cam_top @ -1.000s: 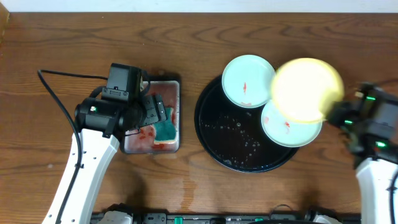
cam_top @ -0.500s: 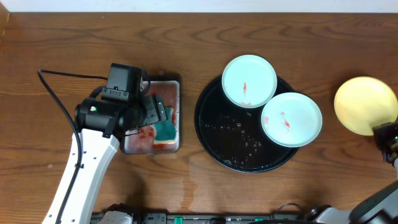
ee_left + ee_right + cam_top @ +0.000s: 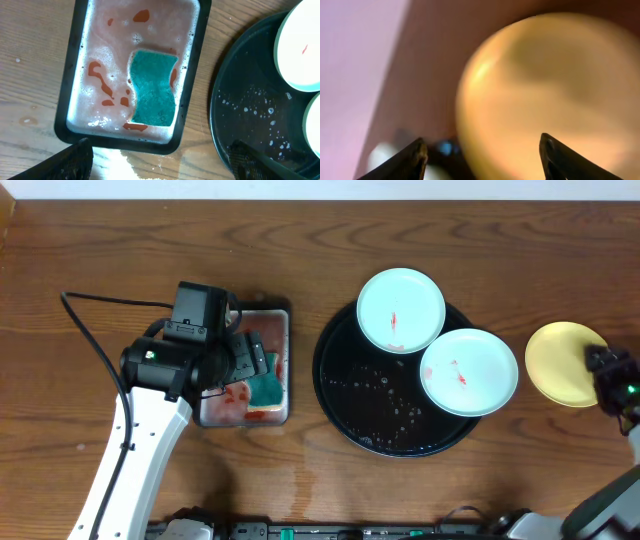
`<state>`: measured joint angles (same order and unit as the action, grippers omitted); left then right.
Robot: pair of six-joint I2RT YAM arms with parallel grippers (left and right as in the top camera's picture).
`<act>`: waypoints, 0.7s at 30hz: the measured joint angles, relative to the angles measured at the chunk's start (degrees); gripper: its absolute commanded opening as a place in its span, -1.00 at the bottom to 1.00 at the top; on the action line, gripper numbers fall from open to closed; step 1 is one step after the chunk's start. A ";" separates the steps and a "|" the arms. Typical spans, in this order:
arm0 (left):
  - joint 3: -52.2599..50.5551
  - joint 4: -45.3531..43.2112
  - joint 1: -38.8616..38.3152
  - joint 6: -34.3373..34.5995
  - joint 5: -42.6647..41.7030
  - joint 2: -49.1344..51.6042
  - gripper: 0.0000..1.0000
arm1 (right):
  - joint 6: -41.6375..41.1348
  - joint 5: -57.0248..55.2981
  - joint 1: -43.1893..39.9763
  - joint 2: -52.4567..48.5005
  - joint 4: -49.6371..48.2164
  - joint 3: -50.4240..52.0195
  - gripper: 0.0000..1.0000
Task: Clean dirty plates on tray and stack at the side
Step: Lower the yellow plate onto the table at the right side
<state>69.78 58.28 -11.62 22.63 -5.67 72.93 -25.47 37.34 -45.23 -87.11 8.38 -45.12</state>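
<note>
Right of the tray, the yellow plate lies on the table, with our right gripper spread wide at its rim. We should back off straight, without nudging it. Two smeared plates wait on the tray, and our left gripper hangs wide over the sponge.

Plates, 3: mint plates, 2 (a few red smears apiece); yellow plate, 1. Trays, 2: round tray, 1, black; rectangular tray, 1, black (foam and red patches inside, too scattered for a firm count). Sponge, 1, teal. Robot arms, 2: left arm, 1; right arm, 1. Cable, 1, black.
</note>
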 measured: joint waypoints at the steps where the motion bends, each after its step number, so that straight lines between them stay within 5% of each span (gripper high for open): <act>1: 0.00 0.00 0.00 0.00 0.00 0.00 0.74 | 0.85 0.81 1.88 2.08 2.01 -0.07 0.29; 3: 0.00 -0.02 0.00 0.00 0.00 0.00 0.74 | 3.15 0.55 6.32 6.34 6.91 -0.15 0.18; 7: 0.00 0.00 0.00 0.00 0.00 0.00 0.74 | 7.34 -7.93 16.46 12.11 15.34 -0.35 0.29; 13: 0.00 0.00 0.00 -0.02 0.00 0.00 0.74 | 12.70 -25.24 29.81 11.39 21.00 -0.35 0.22; 21: 0.00 0.00 0.00 0.00 0.00 0.00 0.74 | 13.27 -40.81 32.96 3.89 20.57 -0.35 -0.41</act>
<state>69.78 58.28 -11.62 22.63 -5.67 72.93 -12.21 -3.46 -12.27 -83.22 28.95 -45.47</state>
